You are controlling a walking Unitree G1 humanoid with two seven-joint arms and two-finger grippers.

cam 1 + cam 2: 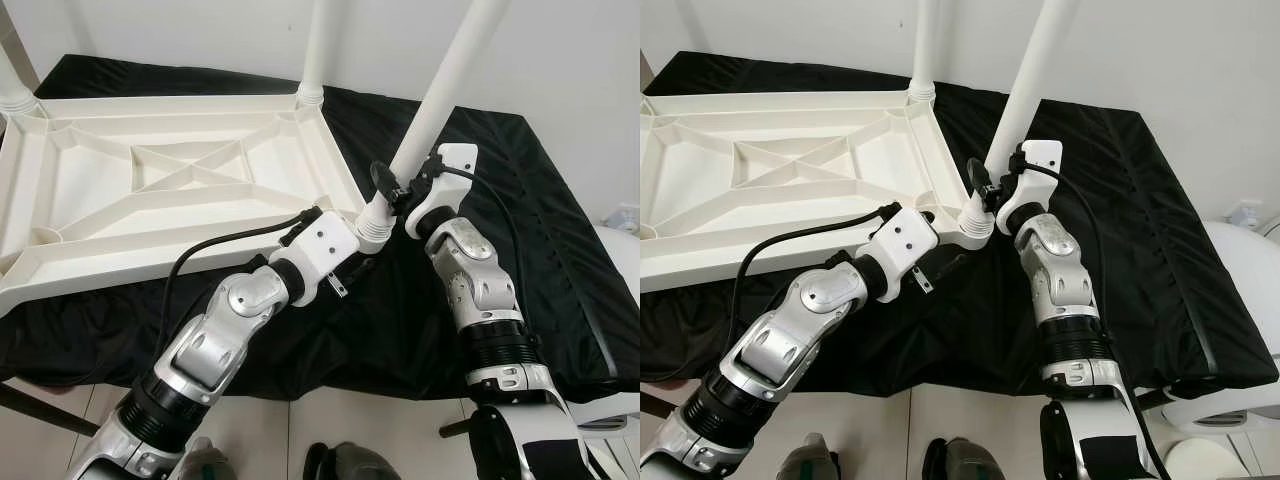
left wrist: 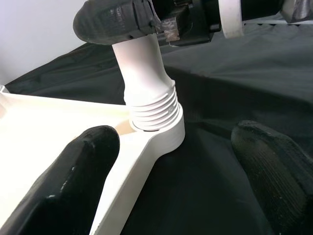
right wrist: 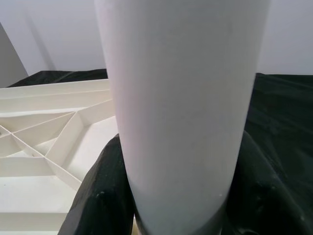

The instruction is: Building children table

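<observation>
The white plastic table top [image 1: 90, 190] lies upside down on a black cloth, ribs facing up. A white table leg [image 1: 445, 90] stands tilted in the ribbed socket [image 1: 375, 228] at the near right corner. My right gripper [image 1: 395, 185] is shut on this leg just above the socket; in the right wrist view the leg [image 3: 181, 98] sits between the black fingers [image 3: 105, 196]. My left gripper [image 2: 171, 171] is open, low beside the same corner, its fingers [image 2: 73, 181] apart with the socket [image 2: 156, 117] ahead of them, not touching it.
Two more white legs stand upright in the table top, one at the back right corner [image 1: 318, 50] and one at the far left corner [image 1: 12, 90]. The black cloth [image 1: 560, 250] spreads to the right. A white rounded object [image 1: 1240, 260] sits at the far right edge.
</observation>
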